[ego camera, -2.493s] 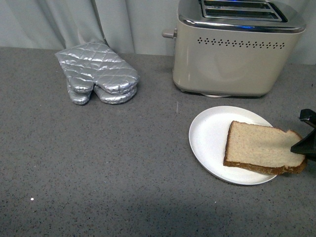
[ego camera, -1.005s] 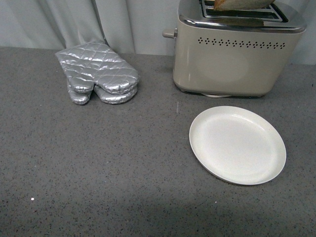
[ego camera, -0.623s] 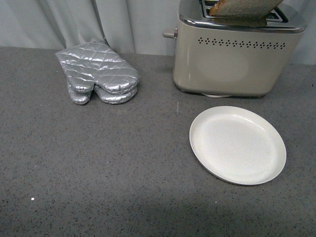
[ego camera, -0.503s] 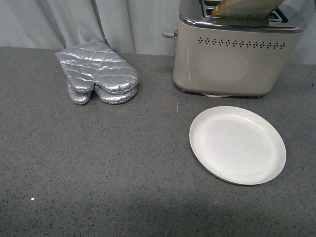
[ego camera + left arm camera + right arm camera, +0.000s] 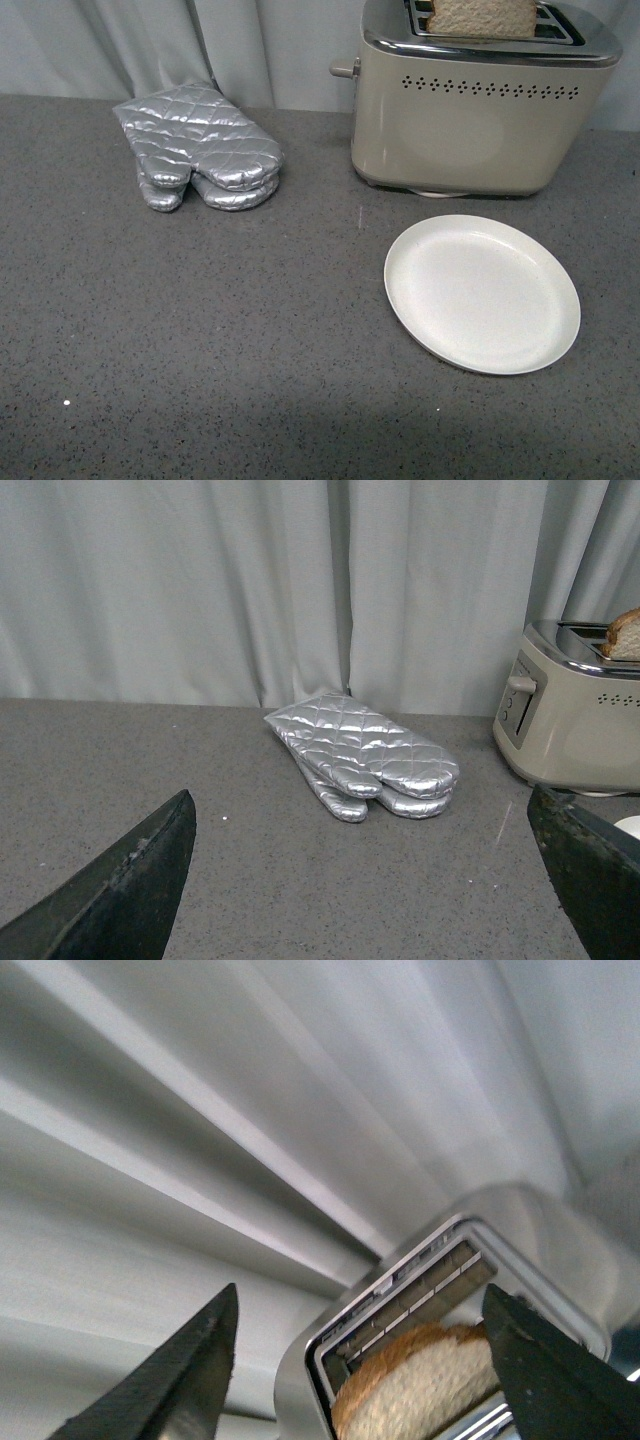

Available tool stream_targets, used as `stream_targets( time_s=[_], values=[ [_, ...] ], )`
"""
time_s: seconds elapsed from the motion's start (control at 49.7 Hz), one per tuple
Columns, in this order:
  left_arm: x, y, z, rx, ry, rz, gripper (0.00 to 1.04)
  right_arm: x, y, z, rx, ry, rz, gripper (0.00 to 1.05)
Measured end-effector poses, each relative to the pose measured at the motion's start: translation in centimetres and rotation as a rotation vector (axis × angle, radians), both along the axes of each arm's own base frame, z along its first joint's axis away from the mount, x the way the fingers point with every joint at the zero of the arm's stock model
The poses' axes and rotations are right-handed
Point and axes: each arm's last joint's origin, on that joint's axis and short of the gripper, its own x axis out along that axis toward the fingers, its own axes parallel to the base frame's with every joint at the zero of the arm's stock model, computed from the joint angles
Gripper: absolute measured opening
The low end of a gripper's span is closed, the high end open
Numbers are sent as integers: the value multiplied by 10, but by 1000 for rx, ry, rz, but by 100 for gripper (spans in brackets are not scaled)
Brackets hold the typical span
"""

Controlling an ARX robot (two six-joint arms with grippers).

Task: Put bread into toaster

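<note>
The bread already stands in one of the toaster's slots. It sits directly beyond your right pincer, framed between the two fingers, with its rounded top proud of the chrome. That pincer is spread wide and pinches nothing, and neither finger appears to touch the crust. A second, empty slot lies alongside the slice, on the far side of it from the pincer. The toaster itself sits under that pincer, and its side lever is well away from either finger. Between the toaster and your body the white plate lies bare on the grey counter. Your left pincer is also spread and empty. It hangs low over the counter, with the silver oven mitts straight ahead of it and the toaster further off toward your right arm's side. I judge the placing step not quite done, with the slice released and resting in its slot. What is left is to close the right pincer on the slice again and adjust it before the retreat. Then lift the right pincer straight up and back so neither finger clips the crust and tips the slice. I cannot tell how deep the slice has settled, so check that before you call the task finished.
</note>
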Motion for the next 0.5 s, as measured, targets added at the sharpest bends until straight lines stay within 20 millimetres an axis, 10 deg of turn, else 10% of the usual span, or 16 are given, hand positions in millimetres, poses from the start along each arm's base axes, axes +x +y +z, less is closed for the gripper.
stream_targets(
  time_s=[0.141, 0.503],
  values=[
    [0, 0, 0, 0, 0, 0, 98, -38, -11, 12, -313, -144, 78, 97],
    [0, 0, 0, 0, 0, 0, 98, -125, -58, -42, -703, -188, 272, 50]
  ],
)
